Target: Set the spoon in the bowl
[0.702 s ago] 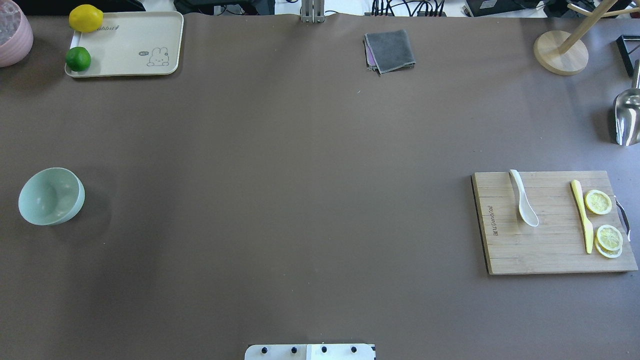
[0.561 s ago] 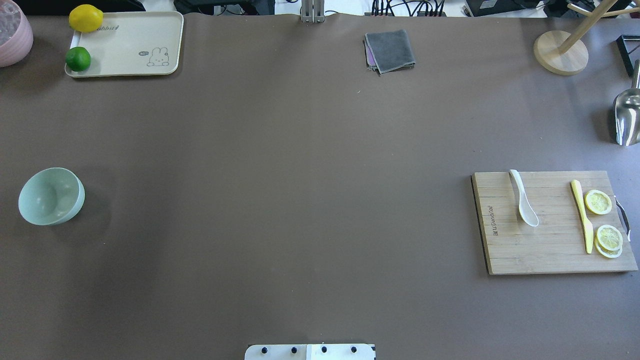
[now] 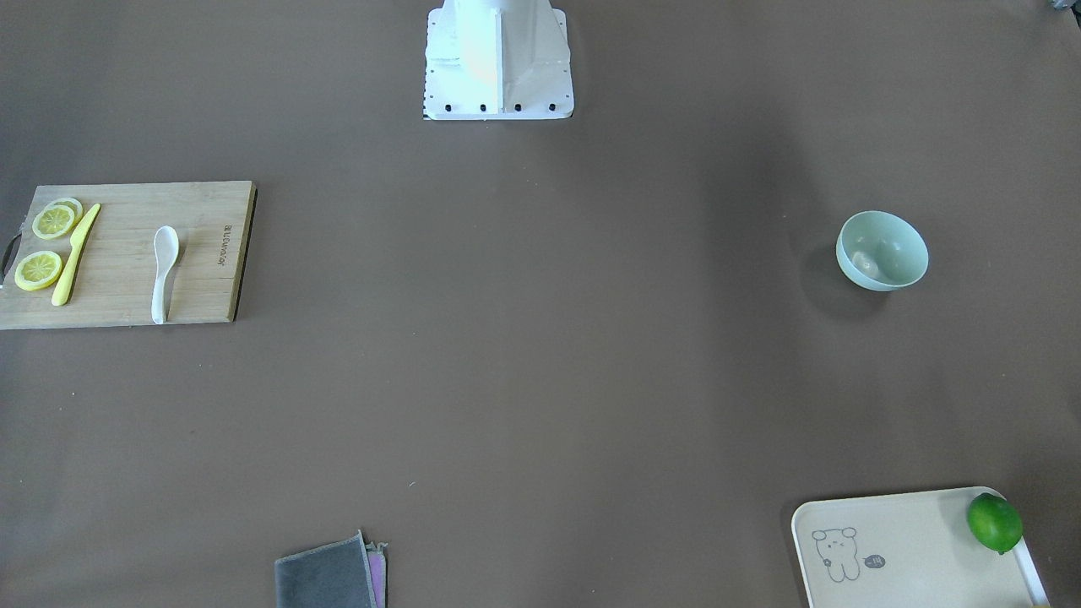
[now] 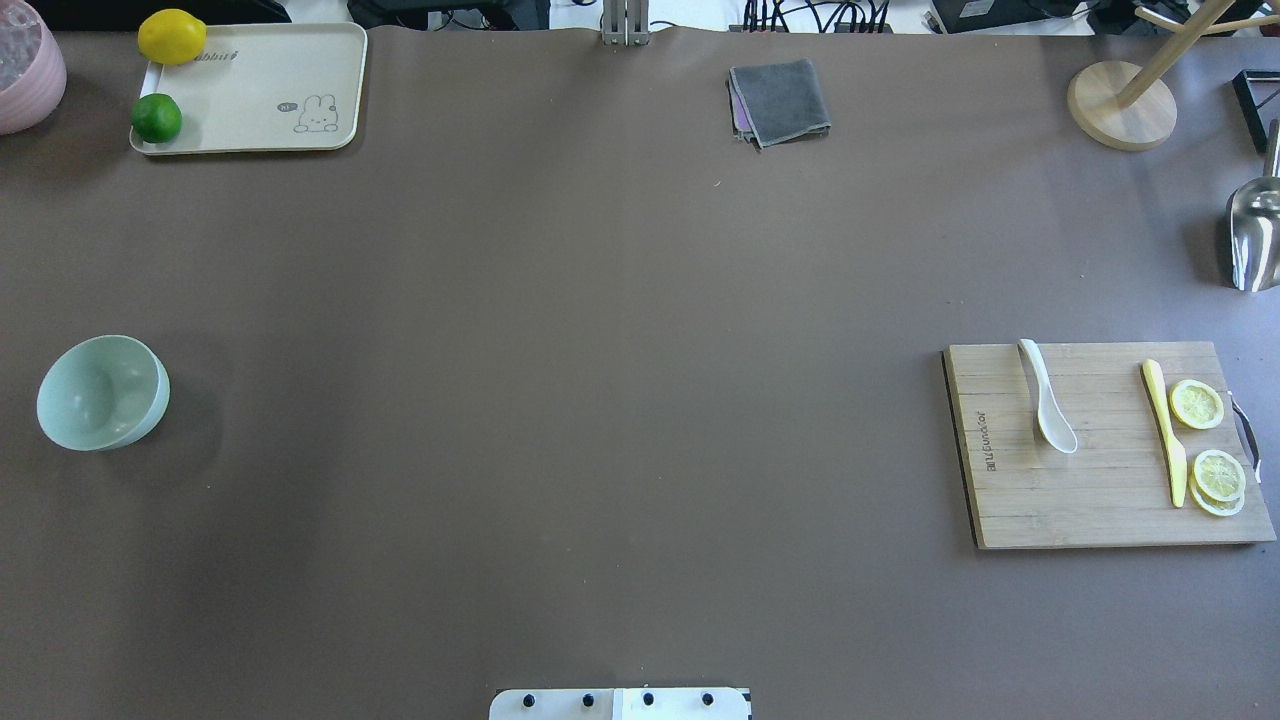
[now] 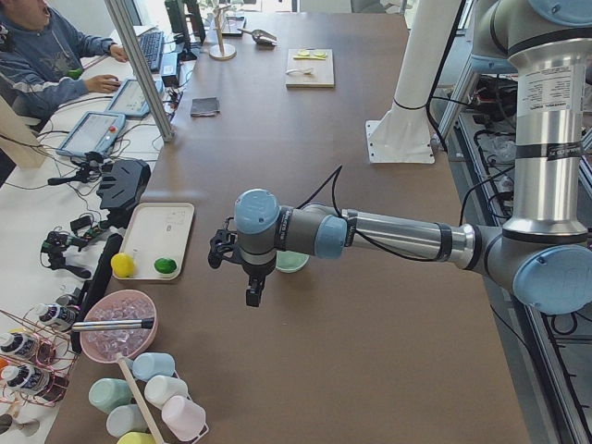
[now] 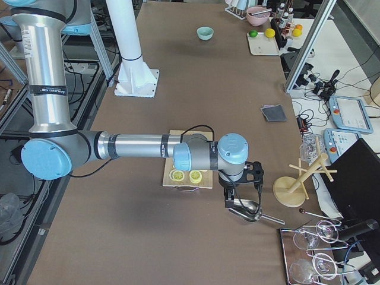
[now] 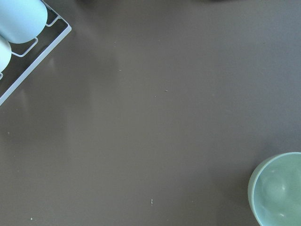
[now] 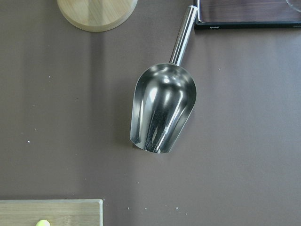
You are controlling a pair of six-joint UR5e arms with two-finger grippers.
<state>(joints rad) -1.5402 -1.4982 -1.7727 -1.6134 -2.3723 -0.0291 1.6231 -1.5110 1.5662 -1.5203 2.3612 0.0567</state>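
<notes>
In the top view one spoon (image 3: 163, 268) is seen lying on one cutting board (image 3: 127, 291) at the right edge of the table (image 3: 540, 338), with one yellow knife (image 3: 74, 253) and three lemon slices (image 3: 38, 269); one bowl (image 3: 882, 250) is set near the left edge. In the side views the left gripper (image 5: 250, 287) is held near the bowl, the right gripper (image 6: 230, 199) over one metal scoop (image 6: 248, 209); whether either is parted cannot be told

- The spoon (image 4: 1047, 397): small, glossy white, with a deep oval scoop and a short curved handle. It lies flat near the right end of the bench (image 4: 600, 400), about midway between the long edges, handle toward the far edge.
- The bowl (image 4: 103, 392): round, pale mint-green, plain-sided, standing upright close to the left end, well apart from the spoon.
</notes>
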